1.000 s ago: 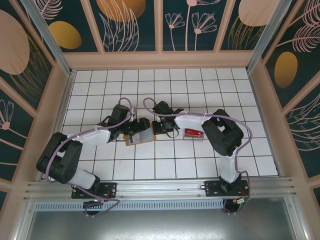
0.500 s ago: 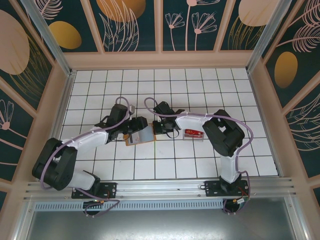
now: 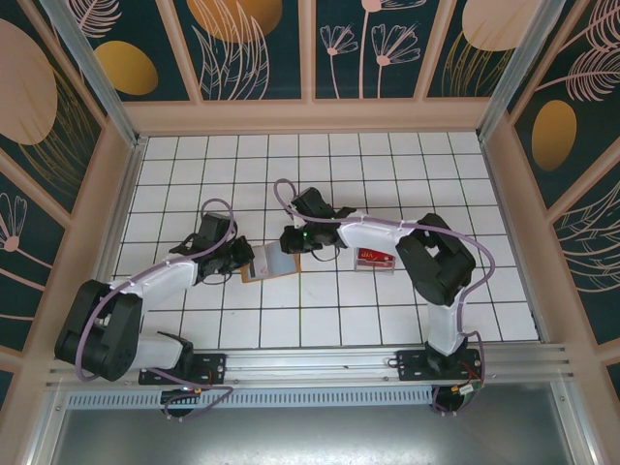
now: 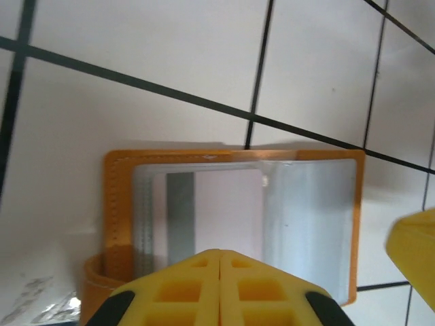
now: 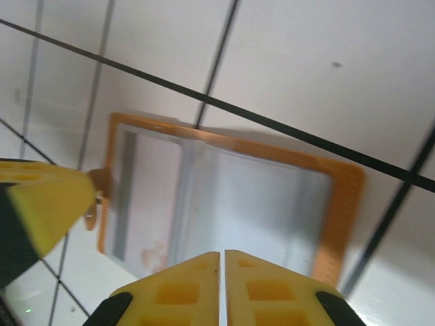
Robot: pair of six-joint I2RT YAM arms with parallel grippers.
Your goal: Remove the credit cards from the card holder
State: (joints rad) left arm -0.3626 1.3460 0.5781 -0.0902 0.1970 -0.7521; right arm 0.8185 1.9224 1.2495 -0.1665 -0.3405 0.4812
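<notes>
Tan-orange stitched card holder (image 4: 306, 210) is lying open on white tiled bench (image 4: 136, 27), glossy clear pockets showing pale grey-striped card (image 4: 217, 210). Left fingers (image 4: 177, 292), right fingers (image 5: 272, 292) sitting pressed closed; any hold unclear.

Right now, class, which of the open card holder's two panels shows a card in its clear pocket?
The panel nearer the left gripper: a pale card with a grey stripe sits in its pocket. The other panel looks empty.

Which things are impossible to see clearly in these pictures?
- Left wrist: the near edge of the card holder is hidden behind the shut jaws, so any grip is unclear.
- Right wrist: blur makes the credit card print unreadable.
- Top external: the holder is too small to count cards.
</notes>
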